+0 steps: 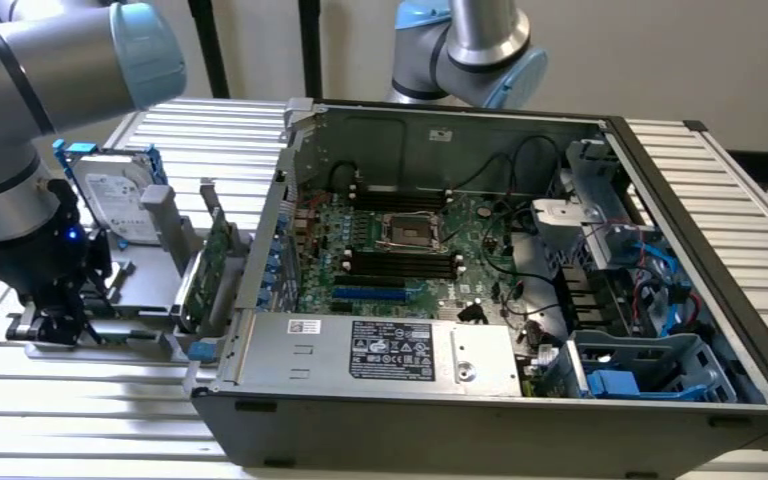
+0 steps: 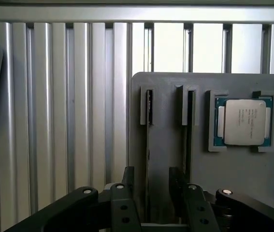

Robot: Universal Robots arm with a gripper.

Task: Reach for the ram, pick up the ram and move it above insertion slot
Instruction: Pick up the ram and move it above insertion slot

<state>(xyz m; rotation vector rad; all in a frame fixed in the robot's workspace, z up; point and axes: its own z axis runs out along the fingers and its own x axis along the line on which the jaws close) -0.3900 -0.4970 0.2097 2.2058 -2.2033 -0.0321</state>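
Note:
The ram (image 2: 149, 140) stands on edge in a slot of a grey holder (image 2: 170, 164), so I see it as a thin dark strip. My gripper (image 2: 151, 191) is open, with one black finger (image 2: 128, 186) on each side of the ram and a gap to both. A second thin stick (image 2: 190, 130) stands in the neighbouring slot. In the exterior view my gripper (image 1: 57, 322) is low over the holder at the exterior view's left, outside the open computer case (image 1: 491, 400). The black memory slots (image 1: 404, 262) lie on the motherboard inside the case.
A processor chip (image 2: 243, 122) sits in a recess of the holder beside the sticks. A silver hard drive (image 1: 117, 205) and a broad green expansion card (image 1: 217, 268) stand between my arm and the case wall. A second robot arm (image 1: 471, 50) rises behind the case. Ribbed metal table (image 2: 54, 121) lies all around.

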